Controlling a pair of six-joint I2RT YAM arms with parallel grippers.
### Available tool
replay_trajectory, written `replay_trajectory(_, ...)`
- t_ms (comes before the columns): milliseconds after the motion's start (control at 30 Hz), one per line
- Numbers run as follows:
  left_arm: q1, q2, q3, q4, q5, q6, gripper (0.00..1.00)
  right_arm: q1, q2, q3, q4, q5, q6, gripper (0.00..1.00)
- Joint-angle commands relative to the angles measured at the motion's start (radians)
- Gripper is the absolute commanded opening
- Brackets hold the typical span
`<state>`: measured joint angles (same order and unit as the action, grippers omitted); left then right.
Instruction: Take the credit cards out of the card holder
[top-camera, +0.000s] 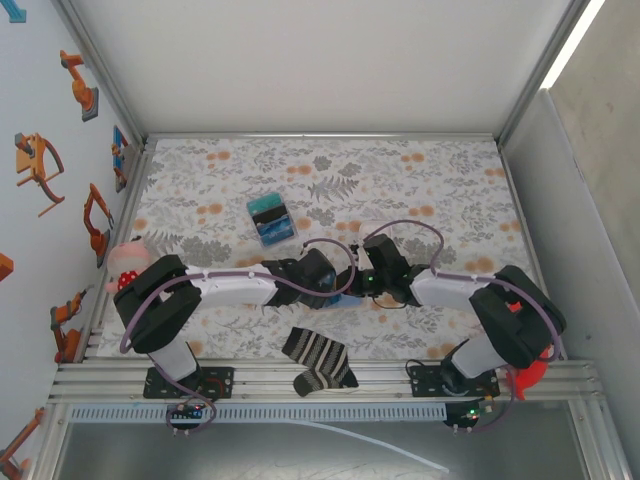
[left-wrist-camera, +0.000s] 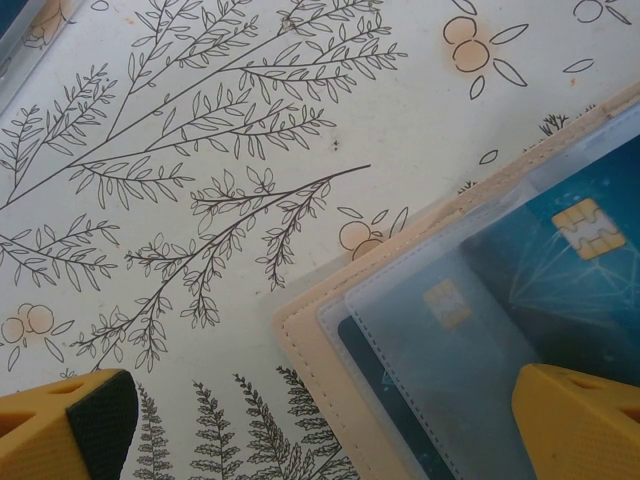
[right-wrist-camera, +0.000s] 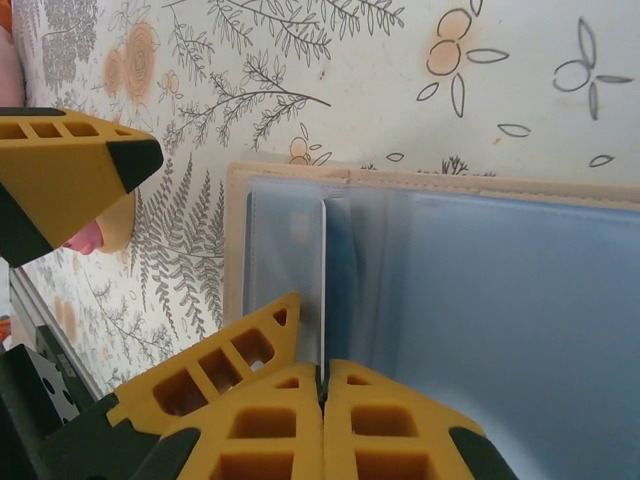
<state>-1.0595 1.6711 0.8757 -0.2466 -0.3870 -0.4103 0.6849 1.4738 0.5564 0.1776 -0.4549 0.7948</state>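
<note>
Two arms meet over the middle of the table (top-camera: 430, 190), which is covered in a leaf-and-flower print. The card holder (left-wrist-camera: 312, 352) lies open and flat there, under both claws, its tan stitched rim around clear and blue-grey sleeves.

The left claw (left-wrist-camera: 320, 425) is spread wide. In its wrist view one yellow fingertip sits over the bare cloth and the other over the sleeves, with the holder's corner between them. Two cards show through the plastic here: a teal card (left-wrist-camera: 565, 270) with a gold chip, and a second card (left-wrist-camera: 440, 330), paler behind a frosted sleeve.

The right claw (right-wrist-camera: 322, 395) is pressed together. Its two yellow fingers meet on a thin pale edge (right-wrist-camera: 323, 290) that stands up from the holder's left-hand sleeve; it looks like a card seen edge-on.

Farther back on the table lies a clear box (top-camera: 271, 220) with teal and blue contents. A striped sock (top-camera: 318, 358) lies at the near edge between the arm bases.
</note>
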Motion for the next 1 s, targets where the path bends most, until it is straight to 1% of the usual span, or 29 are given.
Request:
replay_trajectory(0,-0.003,-0.028,-0.011,-0.021,0.004,-0.013,0.97,0.005,-0.069,0.017,-0.096,0.072,-0.055,0.0)
replay_trajectory(167,-0.003,-0.094,-0.009,-0.034,-0.015,0.0,0.97,0.005,-0.155,0.063,-0.258,0.145,-0.139,0.0)
replay_trajectory(267,0.0,-0.152,-0.004,-0.055,-0.054,0.006,0.97,0.005,-0.197,0.102,-0.341,0.166,-0.183,0.0)
replay_trajectory(367,0.009,-0.228,-0.009,-0.053,-0.08,0.018,0.97,0.006,-0.234,0.141,-0.398,0.167,-0.233,0.0)
replay_trajectory(433,0.018,-0.286,-0.021,-0.028,-0.079,0.044,0.97,0.008,-0.256,0.167,-0.424,0.159,-0.275,0.0)
replay_trajectory(500,0.032,-0.353,-0.039,0.011,-0.054,0.087,0.97,0.014,-0.274,0.194,-0.446,0.143,-0.324,0.0)
replay_trajectory(533,0.042,-0.38,-0.049,0.035,-0.03,0.109,0.97,0.018,-0.279,0.206,-0.454,0.135,-0.347,0.0)
replay_trajectory(633,0.083,-0.476,-0.092,0.12,0.093,0.193,0.97,0.032,-0.29,0.246,-0.479,0.083,-0.431,0.0)
replay_trajectory(733,0.136,-0.551,-0.129,0.184,0.279,0.279,0.97,0.038,-0.284,0.291,-0.519,0.01,-0.527,0.0)
replay_trajectory(867,0.209,-0.594,-0.13,0.163,0.525,0.38,1.0,0.039,-0.275,0.348,-0.576,-0.097,-0.651,0.0)
replay_trajectory(900,0.223,-0.597,-0.132,0.16,0.57,0.396,0.99,0.039,-0.272,0.36,-0.595,-0.117,-0.681,0.0)
replay_trajectory(967,0.254,-0.602,-0.131,0.148,0.678,0.424,0.93,0.039,-0.26,0.397,-0.642,-0.161,-0.743,0.0)
